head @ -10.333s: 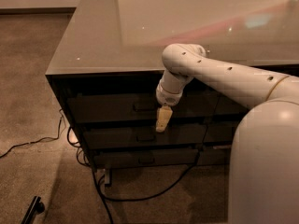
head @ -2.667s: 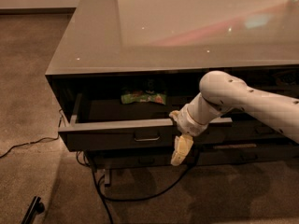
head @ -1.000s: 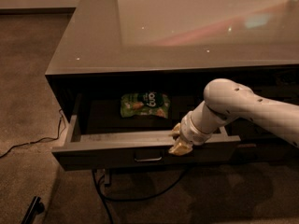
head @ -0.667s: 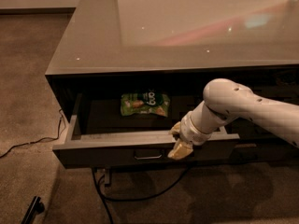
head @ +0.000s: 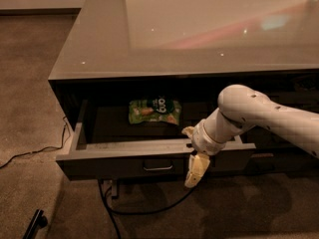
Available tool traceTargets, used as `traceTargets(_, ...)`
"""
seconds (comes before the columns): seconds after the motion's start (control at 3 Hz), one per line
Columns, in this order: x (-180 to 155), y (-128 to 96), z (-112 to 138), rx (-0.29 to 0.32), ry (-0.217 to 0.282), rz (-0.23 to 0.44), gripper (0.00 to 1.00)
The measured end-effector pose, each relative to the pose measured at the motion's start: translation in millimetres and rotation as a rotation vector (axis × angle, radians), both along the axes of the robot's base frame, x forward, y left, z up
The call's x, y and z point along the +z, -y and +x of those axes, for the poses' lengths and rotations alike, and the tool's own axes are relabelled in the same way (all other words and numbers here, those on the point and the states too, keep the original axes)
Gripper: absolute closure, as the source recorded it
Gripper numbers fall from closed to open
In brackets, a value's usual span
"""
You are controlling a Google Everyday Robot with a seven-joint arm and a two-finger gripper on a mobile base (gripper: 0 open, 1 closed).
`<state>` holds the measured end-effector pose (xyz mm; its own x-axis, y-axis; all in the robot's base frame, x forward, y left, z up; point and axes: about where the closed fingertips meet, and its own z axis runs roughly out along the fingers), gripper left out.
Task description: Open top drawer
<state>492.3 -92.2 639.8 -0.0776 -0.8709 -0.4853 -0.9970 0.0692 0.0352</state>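
Top drawer (head: 119,159): found standing pulled out from the left-hand stack under the counter (head: 199,34), its inside exposed from above. The dark grey front is seen facing the camera, with the small metal loop handle (head: 158,167) at centre, untouched.

Contents: one green snack bag (head: 154,111) is seen lying flat on the drawer floor, towards the back, near the middle.

Hand (head: 196,167): located at the drawer's front edge, right of the handle. Its beige tip is pointed down, overlapping the front panel and reaching below the panel's lower edge. The hand is open, and contact with the panel cannot be confirmed. The white arm (head: 269,118) is seen entering from the right, crossing over the drawer's right end.

Floor: a black cable (head: 144,212) is noted running over the carpet (head: 35,83) below the drawer. A dark object (head: 34,224) is noted at lower left; it cannot be identified.
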Motion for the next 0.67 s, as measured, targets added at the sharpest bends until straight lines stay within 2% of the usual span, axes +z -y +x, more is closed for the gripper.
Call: traceTargets(0.67,31,-17,16,0.055,0.078,-0.033,0.00)
